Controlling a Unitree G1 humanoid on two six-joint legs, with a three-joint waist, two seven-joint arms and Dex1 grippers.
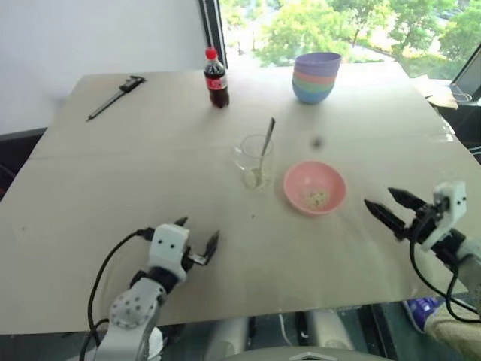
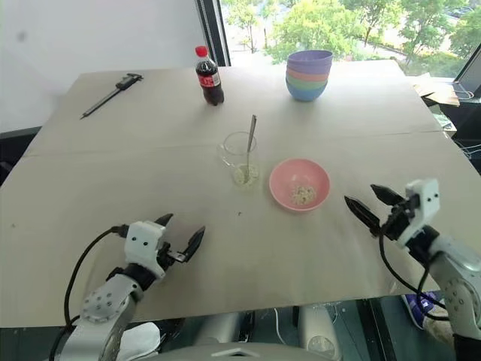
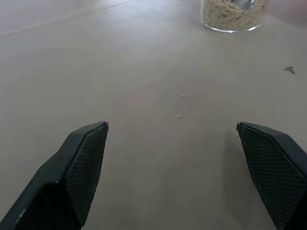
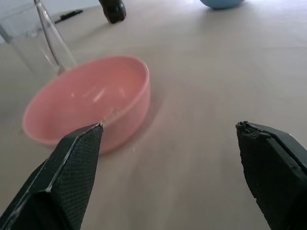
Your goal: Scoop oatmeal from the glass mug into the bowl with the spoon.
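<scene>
The glass mug point(image 1: 254, 160) stands mid-table with the spoon point(image 1: 264, 144) upright in it and oatmeal point(image 3: 233, 10) in its bottom. Just right of it sits the pink bowl point(image 1: 315, 187) holding a small heap of oatmeal point(image 1: 318, 199). My left gripper point(image 1: 199, 238) is open and empty near the table's front edge, well in front and left of the mug. My right gripper point(image 1: 388, 207) is open and empty, right of the bowl and apart from it. The bowl point(image 4: 86, 103) is close ahead in the right wrist view, with the mug point(image 4: 36, 43) behind it.
A red-capped cola bottle point(image 1: 216, 78) and a stack of coloured bowls point(image 1: 316, 77) stand at the back. A dark caliper tool point(image 1: 116, 96) lies at the back left. A small dark speck point(image 1: 316, 142) lies in front of the mug. The table's right edge is close to my right arm.
</scene>
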